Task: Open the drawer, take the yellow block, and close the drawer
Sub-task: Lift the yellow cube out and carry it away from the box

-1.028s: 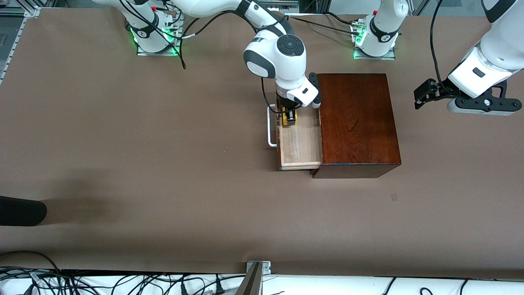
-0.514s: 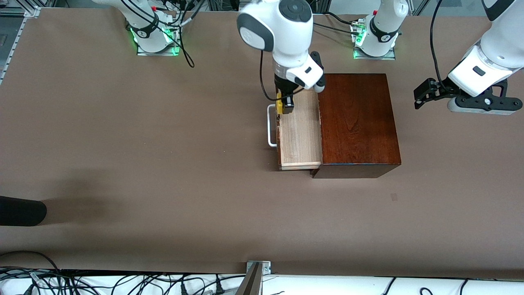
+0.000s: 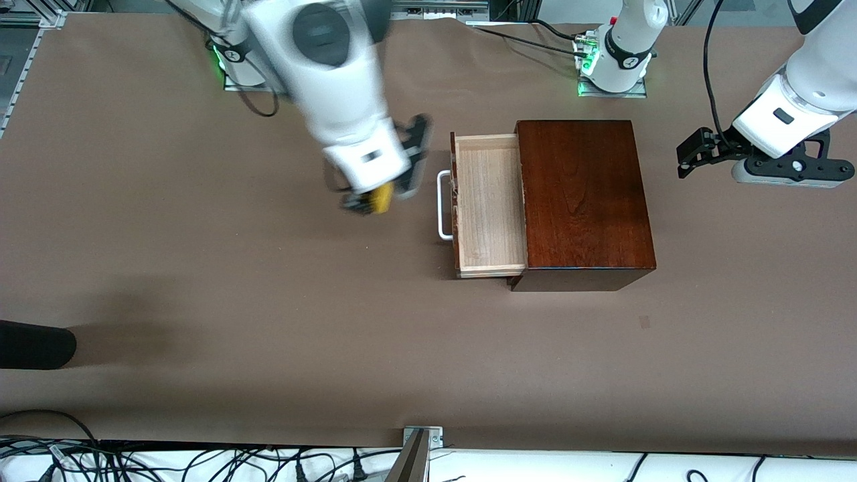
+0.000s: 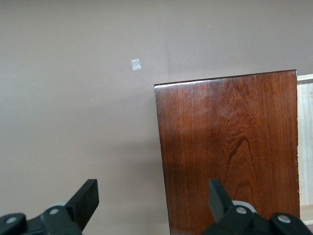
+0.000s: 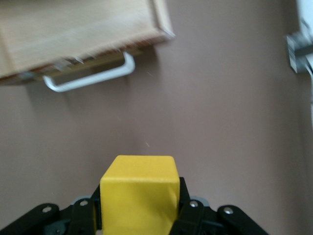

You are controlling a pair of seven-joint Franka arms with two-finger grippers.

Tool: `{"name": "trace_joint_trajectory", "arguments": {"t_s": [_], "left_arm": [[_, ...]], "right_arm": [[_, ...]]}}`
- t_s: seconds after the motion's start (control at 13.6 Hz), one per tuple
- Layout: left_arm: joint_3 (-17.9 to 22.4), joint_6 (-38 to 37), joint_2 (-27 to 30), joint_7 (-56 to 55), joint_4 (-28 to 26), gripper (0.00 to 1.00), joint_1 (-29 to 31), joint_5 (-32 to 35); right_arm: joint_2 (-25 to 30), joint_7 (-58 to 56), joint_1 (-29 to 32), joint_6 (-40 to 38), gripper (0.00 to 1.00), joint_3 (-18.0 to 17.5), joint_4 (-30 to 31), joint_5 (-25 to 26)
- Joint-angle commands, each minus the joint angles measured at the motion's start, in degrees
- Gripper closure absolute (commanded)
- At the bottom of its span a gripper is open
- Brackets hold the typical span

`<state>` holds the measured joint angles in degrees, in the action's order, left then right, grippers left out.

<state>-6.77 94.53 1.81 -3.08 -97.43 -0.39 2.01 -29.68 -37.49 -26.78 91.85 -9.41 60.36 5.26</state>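
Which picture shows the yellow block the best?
The right wrist view: the yellow block fills the foreground, sharp, clamped in the right end effector above bare table. In the front view it is only a small, blurred yellow spot under the moving arm. The left wrist view does not show it.

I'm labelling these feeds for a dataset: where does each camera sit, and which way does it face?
Front view: high across the table, facing both arms' bases; shows the open drawer, the wooden box, both arms.
Left wrist view: on the waiting left arm, looking down at the box; the open left hand shows.
Right wrist view: on the right arm over bare table; the right hand grips the yellow block.
Shared: the drawer's handle, front and right wrist.
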Motion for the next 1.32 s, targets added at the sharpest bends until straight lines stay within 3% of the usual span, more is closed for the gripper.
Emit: {"name": "trace_joint_trajectory", "arguments": {"t_s": [0.0, 0.15, 0.29, 0.51, 0.66, 0.95, 1.25], "left_arm": [[-0.18, -1.10, -0.49, 0.71, 1.45, 0.00, 0.04, 0.80], [-0.18, -1.10, -0.49, 0.71, 1.54, 0.00, -0.05, 0.80], [-0.18, -1.10, -0.49, 0.71, 1.54, 0.00, -0.05, 0.80], [-0.18, -1.10, -0.49, 0.54, 1.54, 0.00, -0.05, 0.80], [-0.26, -1.10, -0.41, 0.71, 1.54, 0.00, -0.05, 0.71], [-0.26, -1.36, -0.58, 0.10, 1.54, 0.00, -0.14, 0.10], [-2.45, -8.81, -2.07, 3.68, 1.63, 0.00, -4.25, -2.09]], "right_arm": [[1.73, -0.04, 8.82, -0.36, 1.00, -1.05, 0.64, -2.35], [2.17, -0.21, 13.58, 0.16, 1.00, -0.35, 0.81, -5.42], [4.71, 0.66, 14.21, 0.78, 1.00, 4.46, 4.48, -6.58], [12.96, 9.16, 15.79, 9.28, 1.00, 7.47, 23.25, -6.93], [14.91, 14.95, 15.97, 13.86, 1.00, 8.17, 31.54, -6.84], [15.53, 28.40, 16.59, 26.93, 1.00, 10.90, 48.14, -7.02], [14.57, 34.22, 17.29, 43.47, 1.00, 11.78, 61.96, -6.93]]}}
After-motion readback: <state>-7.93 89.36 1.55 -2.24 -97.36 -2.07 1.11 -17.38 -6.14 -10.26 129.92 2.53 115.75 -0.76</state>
